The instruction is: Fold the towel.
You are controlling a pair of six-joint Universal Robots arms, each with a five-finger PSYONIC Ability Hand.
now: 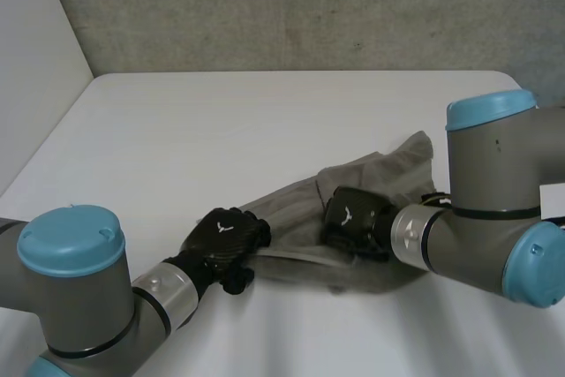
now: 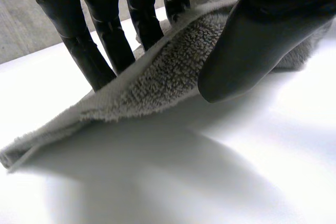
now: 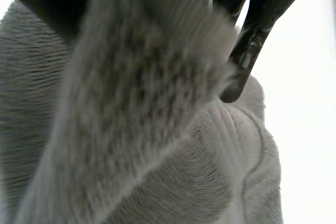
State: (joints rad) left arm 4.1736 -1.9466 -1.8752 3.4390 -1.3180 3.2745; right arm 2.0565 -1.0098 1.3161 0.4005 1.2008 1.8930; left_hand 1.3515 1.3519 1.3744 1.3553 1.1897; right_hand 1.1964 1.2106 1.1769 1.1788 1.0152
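Pinching rumpled grey terry towel (image 1: 296, 200) — left hand (image 1: 225, 237) at eight o'clock, right hand (image 1: 353, 216) mid-cloth — uneven pulls may bunch it

Soft, even light from overhead, no hard glare. In head view the table (image 1: 221, 130) is bright white and the wall (image 1: 265, 6) behind is darker grey. Left wrist view: towel (image 2: 157, 77) throws a broad, soft-edged shadow on the table under its lifted edge. Right wrist view: table beside towel washed out to near-white, w/ towel folds shaded.
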